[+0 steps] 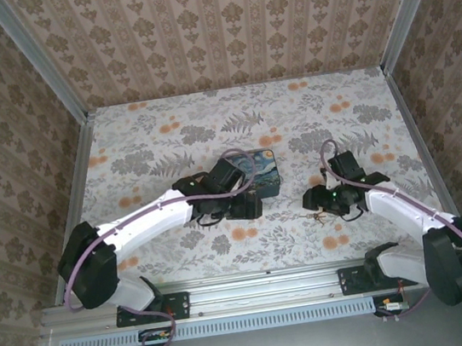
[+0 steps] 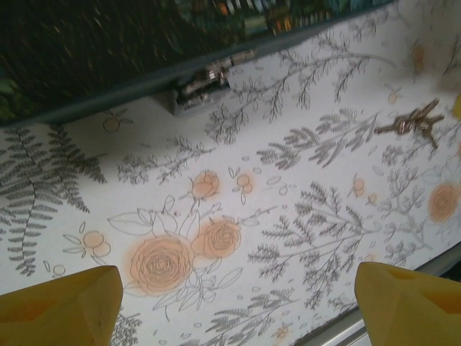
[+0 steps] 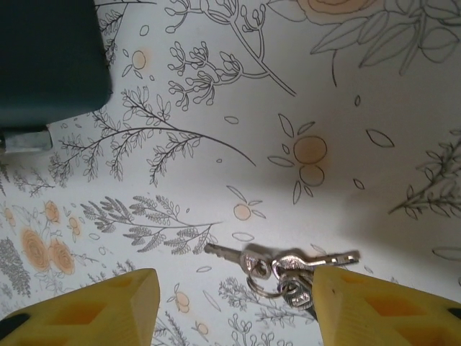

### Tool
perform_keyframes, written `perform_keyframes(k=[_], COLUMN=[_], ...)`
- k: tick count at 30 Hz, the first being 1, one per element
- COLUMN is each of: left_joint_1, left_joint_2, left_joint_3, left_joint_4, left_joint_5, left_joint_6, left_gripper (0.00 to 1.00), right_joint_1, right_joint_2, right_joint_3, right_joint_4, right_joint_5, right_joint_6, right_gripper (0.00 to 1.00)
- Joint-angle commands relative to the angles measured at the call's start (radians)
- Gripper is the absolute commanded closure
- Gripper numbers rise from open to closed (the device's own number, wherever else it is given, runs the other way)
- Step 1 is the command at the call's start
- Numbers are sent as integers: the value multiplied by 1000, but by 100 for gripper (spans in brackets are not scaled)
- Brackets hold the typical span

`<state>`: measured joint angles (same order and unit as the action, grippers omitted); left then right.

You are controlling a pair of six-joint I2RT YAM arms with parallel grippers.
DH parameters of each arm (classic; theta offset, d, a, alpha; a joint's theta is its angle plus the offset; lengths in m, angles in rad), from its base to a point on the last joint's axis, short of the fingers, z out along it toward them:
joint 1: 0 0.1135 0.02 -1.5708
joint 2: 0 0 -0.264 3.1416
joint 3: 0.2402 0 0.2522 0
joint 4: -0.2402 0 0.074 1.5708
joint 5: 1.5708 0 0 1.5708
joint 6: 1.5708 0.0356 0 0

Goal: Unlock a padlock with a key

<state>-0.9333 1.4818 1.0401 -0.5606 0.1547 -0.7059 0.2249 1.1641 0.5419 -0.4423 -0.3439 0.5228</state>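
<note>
Item 1: tin box (image 1: 267, 170), dark, painted lid, on the flowered tabletop (image 1: 164, 122). Taken as landmark.

Item 2: padlock (image 2: 202, 81), silvery, sitting against the box's near edge; detail blurred.

Item 3: bunch of keys (image 3: 284, 265) on a ring, lying flat on the tabletop, well apart from the box, to its right and nearer the arm bases.

Item 4: my left fingers (image 2: 57, 303), yellow, spread wide and grasping nothing, well above the tabletop just in front of the box and padlock.

Item 5: my right fingers (image 3: 86, 310), yellow, parted either side of the keys. One finger is right beside the ring, the other clear of the key tip. Nothing is pinched.
</note>
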Motion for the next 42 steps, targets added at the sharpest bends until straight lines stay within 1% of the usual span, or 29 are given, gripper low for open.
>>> perform_keyframes(k=[1, 3, 13, 15, 17, 21, 25, 27, 32, 35, 39, 42], left_joint_1=[33, 46, 59, 59, 60, 61, 71, 78, 88, 87, 83, 84], left_joint_2=[3, 5, 1, 0, -2, -9, -2, 3, 6, 5, -15, -32], left_joint_3=[-22, -26, -41, -47, -48, -54, -51, -45, -38, -48, -88, -109], left_joint_4=[50, 51, 58, 60, 59, 64, 70, 66, 71, 76, 100, 106], left_joint_5=[44, 52, 63, 64, 63, 59, 66, 69, 77, 80, 83, 80], left_joint_6=[-29, -24, -10, -11, -6, 0, 13, 25, 40, 42, 33, 28], left_gripper=[15, 15, 16, 16, 16, 16, 16, 16, 16, 16, 16, 16], right_joint_1=[26, 39, 106, 108, 110, 135, 148, 159, 156, 156, 156, 157], right_joint_2=[54, 83, 80, 78, 77, 51, 42, 31, 21, 67, 130, 156], right_joint_3=[27, 39, 23, 13, 10, 6, 6, 14, 91, 148, 159, 140], right_joint_4=[39, 37, 0, -9, -18, -30, -42, -61, -182, -207, -150, -71], right_joint_5=[20, 31, 86, 95, 90, 84, 47, 50, 201, 247, 243, 207], right_joint_6=[-35, -44, -18, -3, 13, 45, 80, 91, 30, -28, -80, -107], right_gripper=[43, 50, 55, 60, 63, 62, 62, 61, 59, 60, 60, 56])
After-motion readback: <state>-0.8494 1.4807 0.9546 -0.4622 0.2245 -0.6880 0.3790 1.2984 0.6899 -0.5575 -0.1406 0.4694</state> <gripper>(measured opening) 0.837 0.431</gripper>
